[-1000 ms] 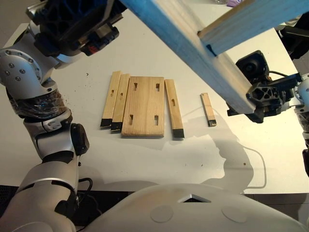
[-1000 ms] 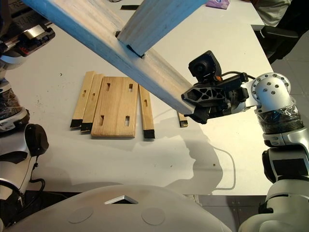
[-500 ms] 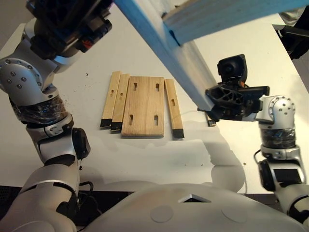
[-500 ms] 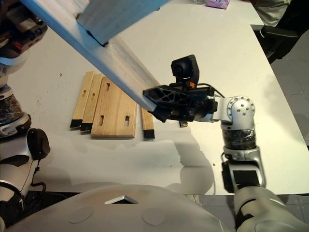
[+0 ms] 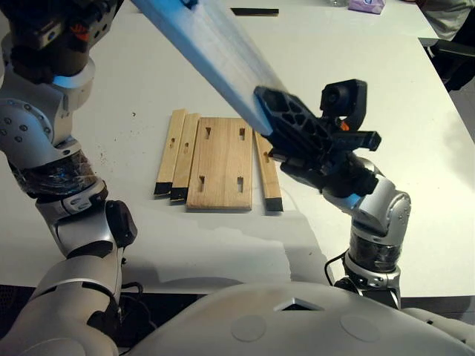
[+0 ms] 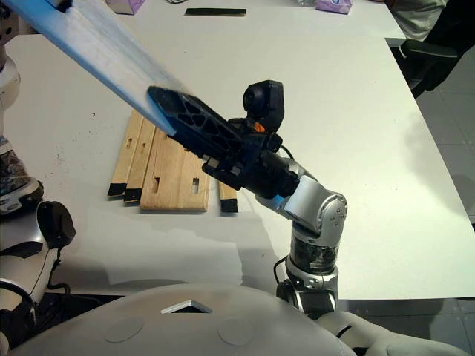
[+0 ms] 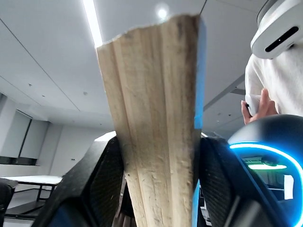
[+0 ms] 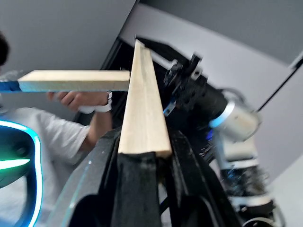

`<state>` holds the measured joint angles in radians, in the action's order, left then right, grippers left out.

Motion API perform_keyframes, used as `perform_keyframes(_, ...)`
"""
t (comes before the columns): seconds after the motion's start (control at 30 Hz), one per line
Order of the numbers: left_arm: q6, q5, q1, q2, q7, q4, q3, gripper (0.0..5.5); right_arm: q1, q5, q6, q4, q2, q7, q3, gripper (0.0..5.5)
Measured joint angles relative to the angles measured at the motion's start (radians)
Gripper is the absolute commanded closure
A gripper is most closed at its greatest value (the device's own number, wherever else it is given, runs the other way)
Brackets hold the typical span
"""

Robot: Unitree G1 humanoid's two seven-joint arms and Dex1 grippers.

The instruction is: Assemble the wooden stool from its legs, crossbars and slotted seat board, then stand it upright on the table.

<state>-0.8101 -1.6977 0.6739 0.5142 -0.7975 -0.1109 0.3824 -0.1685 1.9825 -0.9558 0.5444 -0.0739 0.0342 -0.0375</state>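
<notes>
Slippage threatens: right gripper (image 8: 144,160) and left gripper (image 7: 158,161) each clamp an end of the long pale wooden leg (image 5: 208,48), tilted above the slotted wooden seat board (image 5: 220,163), and uneven pulling could wrench it free.

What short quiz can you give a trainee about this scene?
1. How many slots does the board on the table have?
2. How many legs lie on the robot's left side of the board? A: one. B: two. C: three.
3. True or false: the left tool and the right tool both grip the raised leg.
Key: 1. four. 2. B. 3. true.
</notes>
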Motion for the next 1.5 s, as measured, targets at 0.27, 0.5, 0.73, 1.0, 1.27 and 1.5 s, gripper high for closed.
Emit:
perform_keyframes(0.27, -0.007, 0.060, -0.041, 0.056, 0.011, 0.001, -0.017, 3.39, 0.032, -0.001, 0.465, 0.252, 0.000, 0.372, 0.106, 4.45)
perform_keyframes(0.5, -0.020, 0.071, -0.051, 0.077, 0.012, -0.004, -0.027, 3.39, 0.039, -0.002, 0.637, 0.313, 0.009, 0.469, 0.185, 4.45)
perform_keyframes(0.73, -0.021, 0.092, -0.082, 0.084, 0.042, -0.041, -0.030, 3.39, -0.017, -0.002, 0.526, 0.214, 0.060, 0.380, 0.050, 3.97)
perform_keyframes(1.0, -0.041, 0.096, -0.111, 0.060, 0.050, -0.082, -0.053, 3.40, 0.033, -0.003, 0.588, 0.249, 0.000, 0.421, 0.058, 2.62)
perform_keyframes(1.27, 0.019, 0.151, -0.070, 0.020, 0.089, -0.050, -0.048, 3.42, 0.016, -0.009, 0.677, 0.279, 0.003, 0.537, 0.124, 2.05)
perform_keyframes(1.5, 0.017, 0.189, -0.042, 0.025, 0.099, 0.006, -0.036, 3.42, 0.000, -0.010, 0.638, 0.257, 0.004, 0.486, 0.111, 2.05)
